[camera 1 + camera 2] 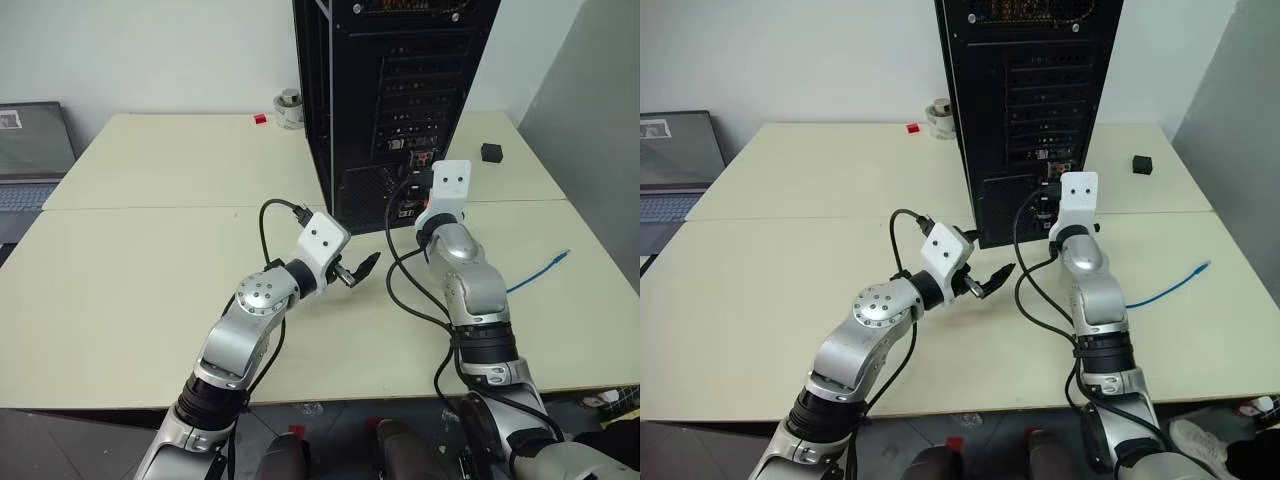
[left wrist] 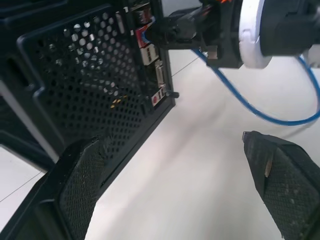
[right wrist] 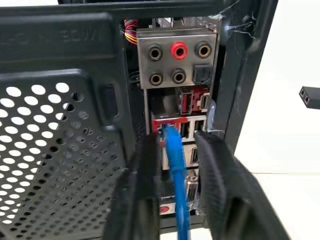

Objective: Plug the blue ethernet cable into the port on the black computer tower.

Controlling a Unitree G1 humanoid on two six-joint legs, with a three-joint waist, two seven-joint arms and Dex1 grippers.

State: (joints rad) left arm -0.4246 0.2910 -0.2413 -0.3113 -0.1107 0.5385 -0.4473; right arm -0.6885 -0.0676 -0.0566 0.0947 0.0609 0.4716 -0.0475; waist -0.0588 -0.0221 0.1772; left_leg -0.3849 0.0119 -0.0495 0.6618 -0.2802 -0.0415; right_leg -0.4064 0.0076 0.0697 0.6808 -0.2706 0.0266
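The black computer tower (image 1: 400, 80) stands upright on the table with its rear face toward me. The blue ethernet cable (image 3: 175, 170) runs between my right gripper's fingers, and its end sits in the port (image 3: 161, 125) below the round audio jacks. My right gripper (image 3: 176, 140) is right at that panel, open, with a gap on each side of the cable. The rest of the blue ethernet cable (image 1: 540, 270) trails over the table to the right. My left gripper (image 1: 357, 270) hangs open and empty in front of the tower's mesh grille (image 2: 75, 75).
A grey laptop (image 1: 30, 150) lies at the table's far left. A small black box (image 1: 491, 152) sits right of the tower, with a pale roll (image 1: 289, 108) and a red block (image 1: 260, 119) by the tower's left side. Black robot cables (image 1: 400, 290) loop between the arms.
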